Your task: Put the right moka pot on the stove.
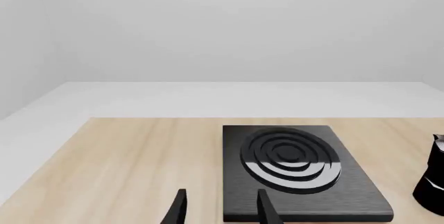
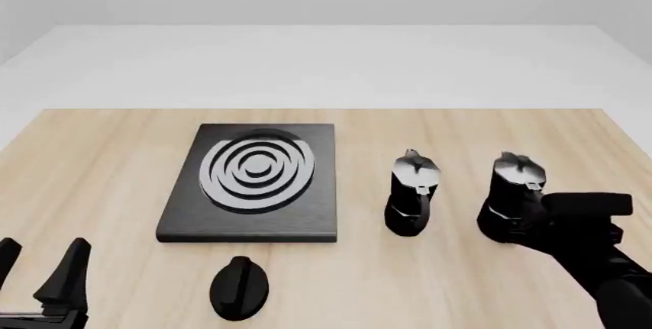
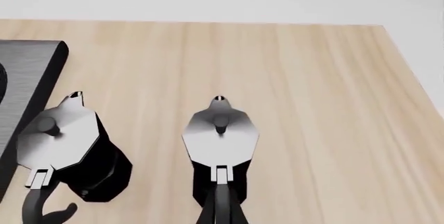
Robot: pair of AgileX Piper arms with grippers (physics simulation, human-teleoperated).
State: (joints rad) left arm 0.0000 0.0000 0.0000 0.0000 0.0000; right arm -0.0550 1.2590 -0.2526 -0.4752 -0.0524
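Right gripper (image 2: 524, 218) sat nearest, at handle of right moka pot (image 2: 512, 195); fingers hidden, grasp could not be told. Pot stood on table (image 2: 102, 161), right of second pot (image 2: 411, 194), well apart from stove (image 2: 255, 226). Step: grasping. Next: secure handle, lift, carry leftward past second pot. Left gripper (image 2: 41, 268) spread, empty.

The wooden table (image 2: 122, 169) is light brown with long stripes in the wood. Four things sit right on it. The stove (image 2: 252, 226) lies flat on the left side (it is a black slab with silver rings on top). A small black knob (image 2: 240, 288) rests just in front of it, near the table's front edge. The left moka pot (image 2: 411, 195) stands upright to the right of the stove. The right moka pot (image 2: 512, 191) stands beside it, probably not touching.
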